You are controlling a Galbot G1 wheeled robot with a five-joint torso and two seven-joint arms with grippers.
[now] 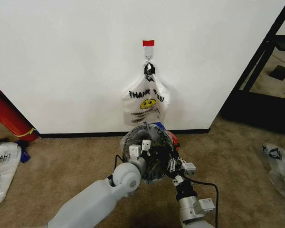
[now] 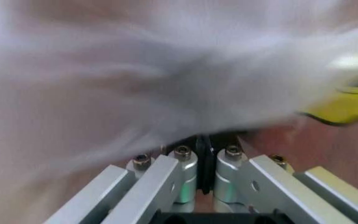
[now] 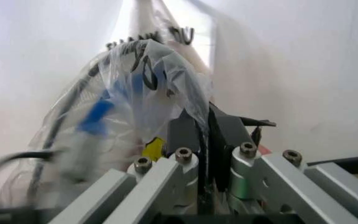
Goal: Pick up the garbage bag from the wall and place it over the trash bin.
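Note:
The garbage bag [image 1: 141, 137] is stretched as a translucent film over the round black mesh trash bin [image 1: 154, 166], which stands on the carpet against the wall [image 1: 76, 57]. A blue piece [image 1: 159, 126] shows at the bin's far rim. My left gripper [image 1: 138, 149] is shut on the bag's film at the middle of the bin's mouth. My right gripper [image 1: 173, 165] is shut on the film at the right rim. In the right wrist view the pinched bag [image 3: 135, 93] carries blue patches. The left gripper [image 2: 204, 150] has blurred white plastic right in front of it.
Another printed bag [image 1: 145, 102] hangs from a hook [image 1: 148, 58] under a red tape square [image 1: 148, 42]. A red cylinder [image 1: 9, 116] leans at the left above a bag on the floor [image 1: 2, 166]. Another bag [image 1: 280, 166] and a black frame [image 1: 256, 71] are at the right.

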